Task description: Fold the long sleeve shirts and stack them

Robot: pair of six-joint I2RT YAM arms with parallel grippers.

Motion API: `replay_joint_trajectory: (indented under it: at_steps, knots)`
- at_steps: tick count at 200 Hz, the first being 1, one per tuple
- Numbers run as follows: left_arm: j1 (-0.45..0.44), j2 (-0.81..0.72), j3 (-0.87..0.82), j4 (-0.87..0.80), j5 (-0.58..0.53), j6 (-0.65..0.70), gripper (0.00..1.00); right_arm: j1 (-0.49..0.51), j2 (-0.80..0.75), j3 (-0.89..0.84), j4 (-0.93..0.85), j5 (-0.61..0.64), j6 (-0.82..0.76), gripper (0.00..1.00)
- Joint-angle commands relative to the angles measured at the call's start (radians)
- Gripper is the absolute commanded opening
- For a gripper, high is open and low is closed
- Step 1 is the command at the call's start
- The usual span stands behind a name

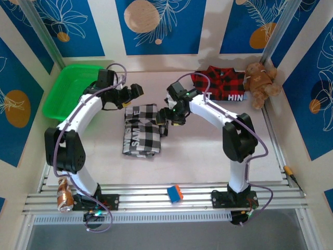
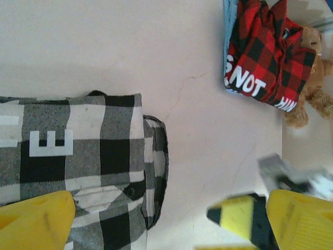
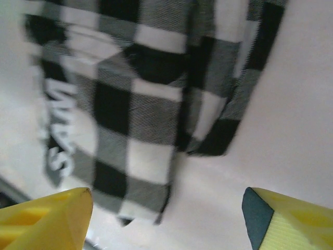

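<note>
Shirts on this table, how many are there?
Probably 3. A black-and-white checked shirt lies folded in the middle; a red-and-black plaid shirt sits at the far edge, beside the teddy bear. Light-blue cloth under the red-and-black one suggests a third.

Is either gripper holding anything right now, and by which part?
Nothing is held. The left gripper and the right gripper both hang open over the black-and-white checked shirt, with nothing between their fingers.
</note>
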Motion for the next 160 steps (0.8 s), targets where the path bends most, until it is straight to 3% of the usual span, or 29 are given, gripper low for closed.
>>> replay_joint_trajectory:
  at_steps: [1,68,160]
  knots:
    - [0.021,-0.03,-0.04,-0.087,0.021,0.066,0.95,-0.007,0.076,0.001,0.022,0.073,-0.09,0.78]
    - [0.064,-0.109,-0.136,-0.079,0.01,0.074,0.95,-0.05,0.198,-0.031,0.246,-0.144,0.019,0.78]
    - [0.085,-0.156,-0.204,-0.081,0.004,0.104,0.94,-0.017,0.269,0.038,0.24,-0.184,0.025,0.76]
